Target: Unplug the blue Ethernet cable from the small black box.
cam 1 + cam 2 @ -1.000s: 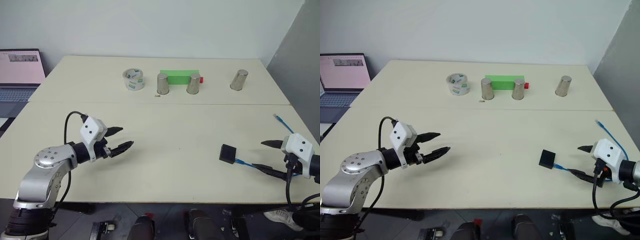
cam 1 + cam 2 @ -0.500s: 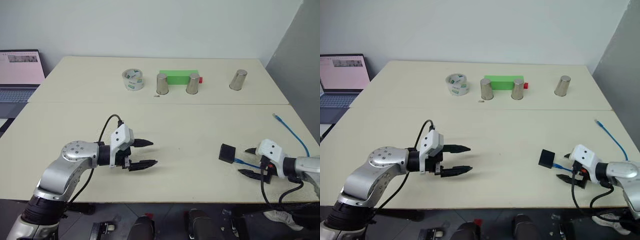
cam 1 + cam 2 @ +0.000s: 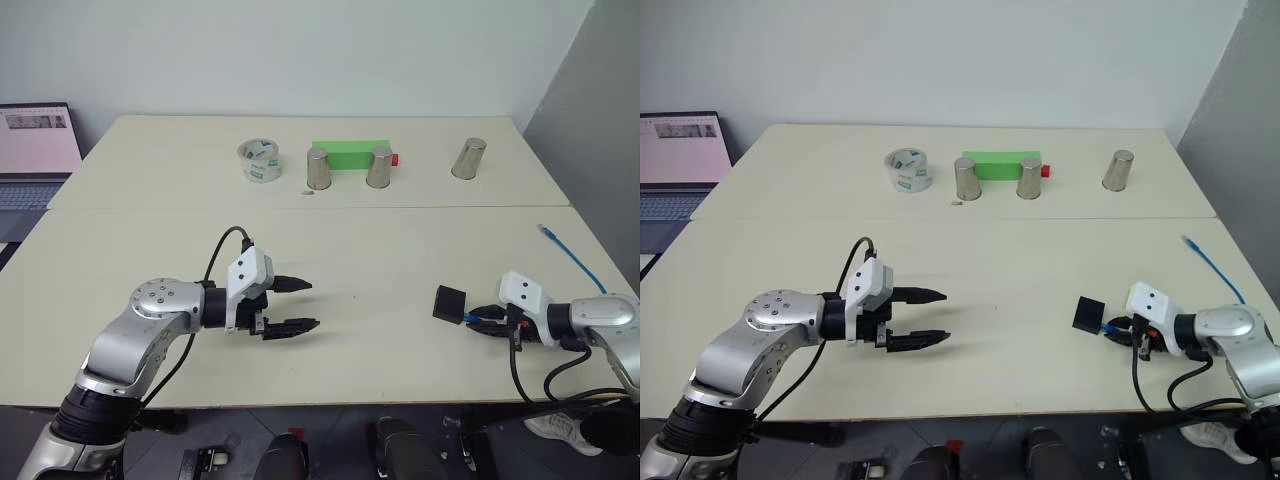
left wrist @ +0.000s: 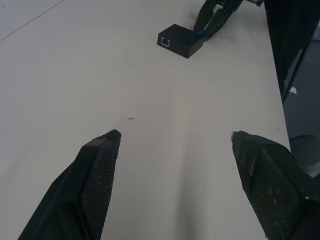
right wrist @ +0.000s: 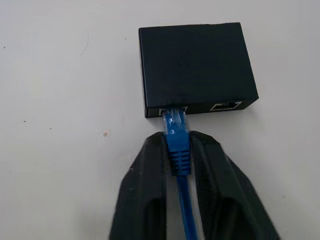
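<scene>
The small black box (image 3: 449, 303) lies flat on the table near the front right. The blue Ethernet cable (image 5: 176, 142) is plugged into one of the box's ports, and its loose far end (image 3: 560, 245) trails toward the table's right edge. My right gripper (image 5: 176, 137) is shut on the cable's blue plug boot, just behind the box (image 5: 195, 65). The black fingers (image 5: 147, 180) press it from both sides. My left gripper (image 3: 313, 304) hovers open over the middle of the table, well left of the box, pointing toward it (image 4: 180, 41).
Along the back stand a tape roll (image 3: 257, 161), a green block (image 3: 345, 153) and three metal cups (image 3: 319, 169) (image 3: 379, 167) (image 3: 464, 158). A laptop (image 3: 35, 150) sits off the table's left side. The table's right edge runs close to the right arm.
My right gripper moved in toward the box and shut on the blue plug. My left gripper swung toward the table's middle and stayed open.
</scene>
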